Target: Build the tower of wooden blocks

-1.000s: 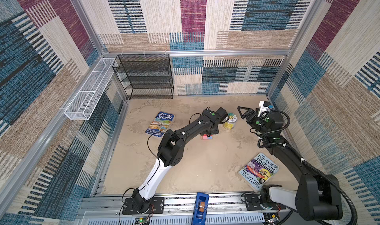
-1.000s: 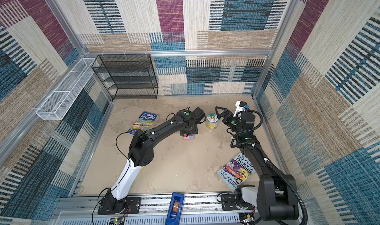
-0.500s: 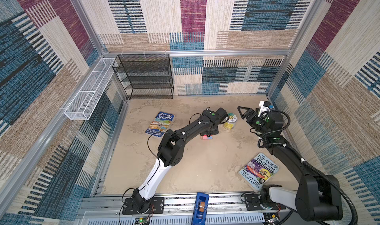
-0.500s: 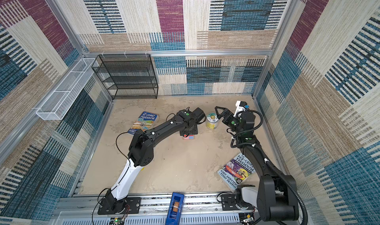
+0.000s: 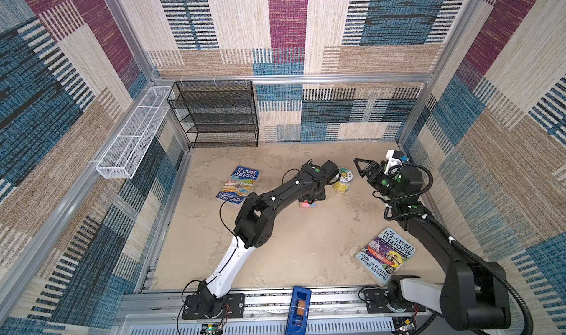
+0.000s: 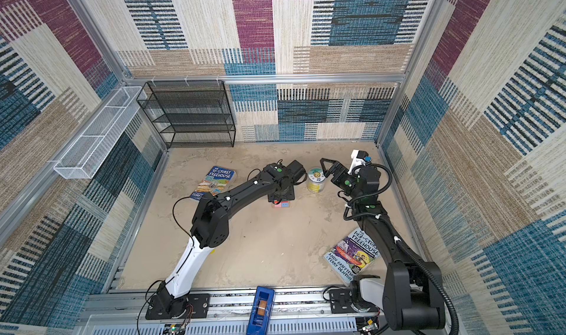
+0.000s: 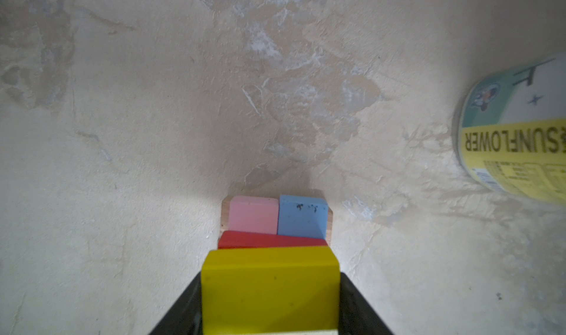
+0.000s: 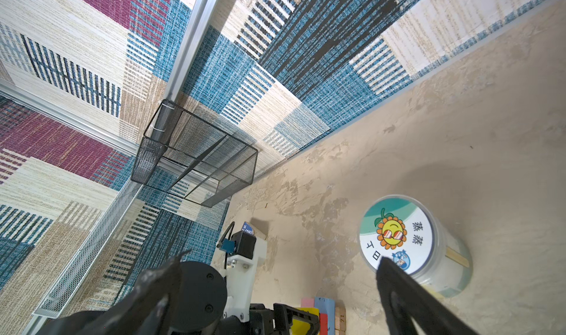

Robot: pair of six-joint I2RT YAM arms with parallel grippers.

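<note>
Roughly midway, judging by the stack. Pinching the yellow block point(image 7: 269, 296) in the left pincer point(image 7: 270, 277), jaws spread just to its width. Held directly over the red block point(image 7: 269, 240); touching or a hair apart, cannot tell. Beneath the red, further below the pincer: pink block point(image 7: 252, 215) and light blue block point(image 7: 301, 217) side by side on a plain wood slab point(image 7: 225, 217), flat on the tabletop point(image 7: 122, 103).

Gripping nothing in the right pincer point(image 8: 277, 261), spread wide, raised beside the yellow jar point(image 8: 398, 238), well apart from the tower point(image 5: 307, 204).

Done: slab, pink-and-blue layer, red. Left: seating and releasing the yellow squarely, then adding the upper pieces. No teal pointed piece, yellow cylinder or second slab in sight near either pincer.
</note>
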